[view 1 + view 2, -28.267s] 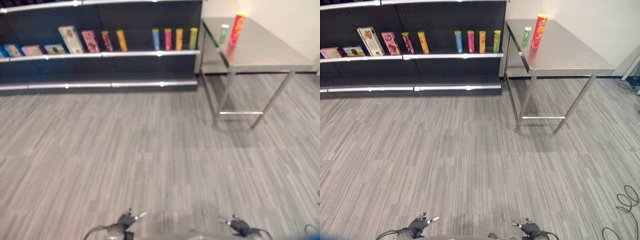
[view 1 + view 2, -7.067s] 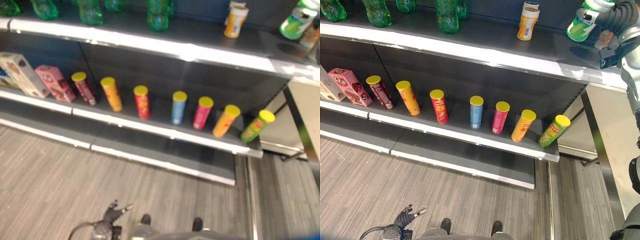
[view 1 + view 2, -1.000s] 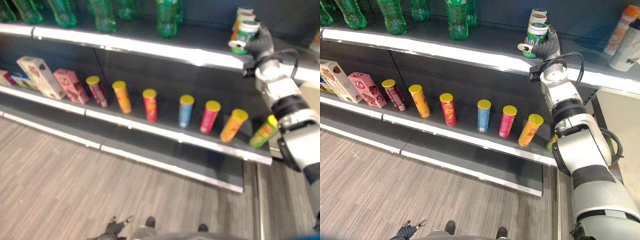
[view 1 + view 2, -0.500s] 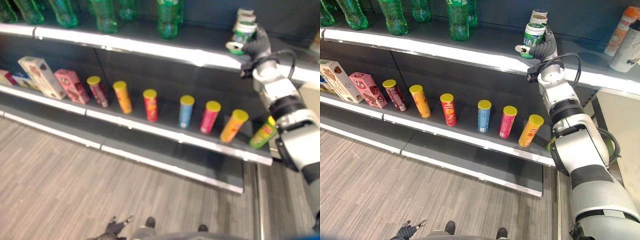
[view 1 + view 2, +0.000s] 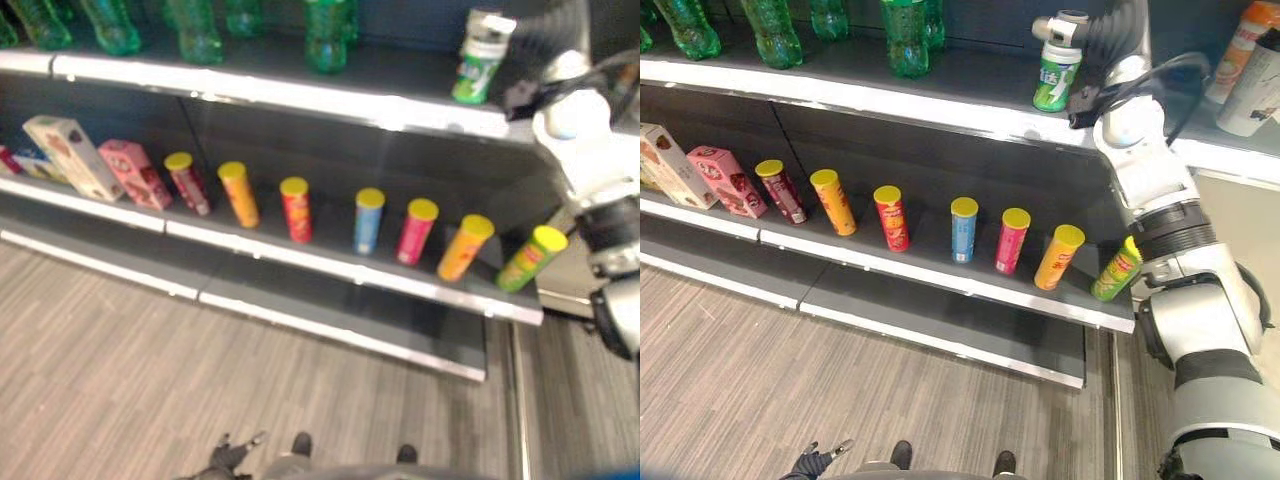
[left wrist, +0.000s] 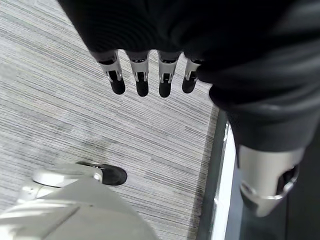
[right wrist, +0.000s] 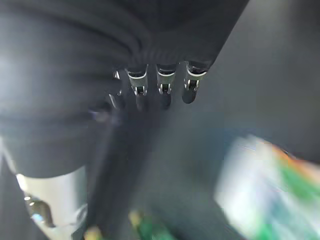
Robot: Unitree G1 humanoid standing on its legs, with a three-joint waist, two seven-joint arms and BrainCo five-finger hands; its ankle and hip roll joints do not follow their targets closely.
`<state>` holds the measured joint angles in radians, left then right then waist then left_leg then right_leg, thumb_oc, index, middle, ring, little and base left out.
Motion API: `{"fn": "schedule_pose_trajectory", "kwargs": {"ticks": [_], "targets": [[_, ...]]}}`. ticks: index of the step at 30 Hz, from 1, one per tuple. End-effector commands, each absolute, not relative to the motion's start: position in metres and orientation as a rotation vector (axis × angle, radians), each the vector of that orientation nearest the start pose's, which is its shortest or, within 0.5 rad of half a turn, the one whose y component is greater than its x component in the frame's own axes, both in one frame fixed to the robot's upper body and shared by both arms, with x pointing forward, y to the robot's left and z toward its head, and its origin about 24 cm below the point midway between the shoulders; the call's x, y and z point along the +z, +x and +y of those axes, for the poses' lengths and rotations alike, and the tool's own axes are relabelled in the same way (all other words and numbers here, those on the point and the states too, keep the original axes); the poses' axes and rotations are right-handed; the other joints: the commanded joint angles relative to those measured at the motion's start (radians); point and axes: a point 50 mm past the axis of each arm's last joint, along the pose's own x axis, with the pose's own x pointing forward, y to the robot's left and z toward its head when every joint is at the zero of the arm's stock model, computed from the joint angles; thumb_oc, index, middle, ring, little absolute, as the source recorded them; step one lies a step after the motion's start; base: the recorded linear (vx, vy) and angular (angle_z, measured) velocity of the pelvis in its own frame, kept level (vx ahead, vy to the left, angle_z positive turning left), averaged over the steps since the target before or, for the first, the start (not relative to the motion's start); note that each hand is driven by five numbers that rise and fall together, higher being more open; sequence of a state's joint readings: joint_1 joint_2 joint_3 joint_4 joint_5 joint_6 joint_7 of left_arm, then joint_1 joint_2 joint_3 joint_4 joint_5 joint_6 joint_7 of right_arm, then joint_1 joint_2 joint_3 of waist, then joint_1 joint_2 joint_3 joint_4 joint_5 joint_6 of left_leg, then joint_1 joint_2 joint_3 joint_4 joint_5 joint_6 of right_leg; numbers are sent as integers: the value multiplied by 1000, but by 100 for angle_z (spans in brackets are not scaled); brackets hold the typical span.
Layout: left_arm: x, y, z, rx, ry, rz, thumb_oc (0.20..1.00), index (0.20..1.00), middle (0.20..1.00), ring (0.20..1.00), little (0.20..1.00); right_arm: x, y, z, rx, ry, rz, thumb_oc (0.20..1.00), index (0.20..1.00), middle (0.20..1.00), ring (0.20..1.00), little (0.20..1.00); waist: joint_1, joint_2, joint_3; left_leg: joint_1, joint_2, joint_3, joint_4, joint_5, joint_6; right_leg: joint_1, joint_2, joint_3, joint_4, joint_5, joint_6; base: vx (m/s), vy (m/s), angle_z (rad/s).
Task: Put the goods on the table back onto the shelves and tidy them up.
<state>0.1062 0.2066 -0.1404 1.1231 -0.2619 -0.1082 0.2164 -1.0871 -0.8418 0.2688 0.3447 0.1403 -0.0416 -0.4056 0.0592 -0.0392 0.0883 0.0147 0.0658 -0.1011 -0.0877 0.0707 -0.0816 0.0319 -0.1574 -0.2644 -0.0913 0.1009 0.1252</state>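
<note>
A green and white container (image 5: 1052, 72) stands on the upper shelf (image 5: 890, 100), leaning a little, with a white-capped jar just behind it. My right hand (image 5: 1118, 28) is raised just to its right, above the shelf, and it is open: in the right wrist view its fingers (image 7: 162, 82) are straight with nothing between them, and the container is a green and white blur beyond them. My left hand (image 5: 818, 461) hangs low over the floor, its fingers (image 6: 145, 75) straight and holding nothing.
Several green bottles (image 5: 902, 35) stand along the upper shelf, with orange and white containers (image 5: 1245, 45) at its right end. On the middle shelf is a row of yellow-capped tube cans (image 5: 963, 228), the green one (image 5: 1116, 268) leaning at the right end. Boxes (image 5: 720, 178) sit at the left.
My right hand has let go of the green and white container, which now stands on the upper shelf. The hand has drawn back up and to the right.
</note>
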Motion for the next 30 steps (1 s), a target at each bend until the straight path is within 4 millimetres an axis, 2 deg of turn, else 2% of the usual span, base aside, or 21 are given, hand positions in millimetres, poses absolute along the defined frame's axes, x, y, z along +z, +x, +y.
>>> {"fn": "schedule_pose_trajectory", "kwargs": {"ticks": [1,3,4,5,8,9,10,11,12,14,16,17,19,20,23,24,25,27,28,29,30], "targets": [[-153,93,242,386,196,1060,1000,1000,1000,1000,1000,384,313,-252,-588,-617,-1010,1000,1000,1000,1000,1000,-5,-57,34,27,-7,27,2,-129,0,39,-83,17,24,-78,70,0,0,0],[-153,94,243,383,198,1061,1000,1000,1000,1000,1000,378,298,-261,-610,-615,-1049,1000,1000,1000,1000,1000,-15,-55,34,32,-7,32,2,-133,1,39,-84,21,23,-78,71,15,-5,-6],[-153,93,244,382,203,1061,1000,1000,1000,1000,1000,376,297,-263,-614,-614,-1046,1000,1000,1000,1000,1000,-11,-58,33,33,-7,32,3,-133,1,40,-83,21,23,-78,71,13,-1,-7],[-153,93,243,392,193,1063,1000,1000,1000,1000,1000,361,285,-262,-529,-535,-1081,1000,1000,1000,1000,1000,-23,-53,35,37,-6,41,3,-136,3,38,-84,27,21,-77,72,11,1,-13],[-152,91,245,384,167,1049,1000,1000,1000,1000,1000,323,273,-262,-269,-405,-1008,1000,1000,1000,1000,1000,-35,-55,37,42,-4,53,3,-138,2,37,-83,33,19,-77,75,6,-4,-16],[-152,90,246,382,171,1051,1000,1000,1000,1000,1000,322,272,-264,-270,-404,-1005,1000,1000,1000,1000,1000,-31,-56,35,43,-4,53,3,-139,2,38,-83,33,19,-77,75,1,-16,-23],[-151,91,244,334,157,1029,1000,1000,1000,1000,1000,287,270,-264,-72,-333,-871,1000,1000,1000,1000,1000,-36,-57,39,44,-1,62,4,-138,-1,34,-83,36,20,-77,77,-7,-22,-20],[-149,95,245,321,147,1009,1000,1000,1000,1000,1000,272,268,-260,37,-308,-811,1000,1000,1000,1000,1000,-40,-57,44,44,0,65,5,-136,-2,31,-84,38,22,-76,78,-7,-22,-17],[-149,95,245,319,149,1010,1000,1000,1000,1000,1000,272,268,-261,37,-307,-809,1000,1000,1000,1000,1000,-38,-57,42,44,0,66,5,-137,-2,31,-83,39,22,-76,78,-22,-23,-7],[-145,102,250,268,153,973,1000,1000,1000,1000,1000,213,248,-251,339,-199,-531,1000,1000,1000,1000,1000,-59,-51,54,39,4,80,7,-132,-10,13,-86,50,32,-77,81,-18,-29,-13],[-144,102,252,252,153,969,1000,1000,1000,1000,1000,184,235,-247,457,-127,-389,1000,1000,1000,1000,1000,-73,-44,57,41,6,87,8,-132,-13,9,-88,55,35,-78,82,2,-11,-5],[-144,102,252,251,154,970,1000,1000,1000,1000,1000,184,234,-247,457,-127,-388,1000,1000,1000,1000,1000,-72,-44,56,41,6,88,8,-132,-14,9,-87,56,36,-78,82,27,-7,-7],[-142,104,253,230,165,960,1000,1000,1000,1000,1000,154,224,-249,504,-82,-232,1000,1000,1000,1000,1000,-87,-35,54,46,9,96,7,-133,-17,5,-90,63,38,-77,84,31,-2,-17],[-140,106,255,200,176,949,1000,1000,1000,1000,1000,127,218,-257,533,-174,-46,1000,1000,1000,1000,1000,-100,-28,51,51,13,108,5,-131,-23,2,-92,70,38,-73,85,16,7,-18],[-141,115,245,135,159,939,1000,1000,1000,1000,1000,68,212,-284,479,-425,296,1000,1000,1000,1000,1000,-117,-19,56,62,21,129,5,-133,-27,1,-89,85,34,-66,84,-4,14,-20],[-141,115,246,136,159,939,1000,1000,1000,1000,1000,68,212,-284,479,-425,295,1000,1000,1000,1000,1000,-118,-20,54,59,20,128,5,-132,-27,-2,-90,85,34,-65,84,-3,10,-19],[-140,124,240,104,171,924,1000,1000,1000,1000,1000,21,204,-299,344,-523,457,1000,1000,1000,1000,1000,-124,-14,57,65,23,134,5,-135,-25,0,-87,90,31,-65,81,3,1,-19],[-137,138,234,106,178,894,1000,1000,1000,1000,1000,-43,196,-295,130,-514,613,1000,1000,1000,1000,1000,-122,-6,56,68,23,134,6,-137,-19,5,-84,88,30,-66,77,12,-14,-15],[-137,139,234,125,183,895,1000,1000,1000,1000,1000,-64,189,-287,68,-495,674,1000,1000,1000,1000,1000,-120,-5,51,67,22,129,6,-137,-14,7,-82,86,27,-69,76,13,-17,-15],[-137,139,234,125,183,895,1000,1000,1000,1000,1000,-64,189,-287,68,-495,674,1000,1000,1000,1000,1000,-120,-5,51,67,22,129,6,-137,-14,7,-82,86,27,-69,76,27,-23,-13],[-137,138,236,136,193,902,1000,1000,1000,1000,1000,-78,181,-280,27,-484,716,1000,1000,1000,1000,1000,-118,-4,47,70,23,128,6,-139,-11,13,-81,84,26,-73,75,28,-20,-5]]}}
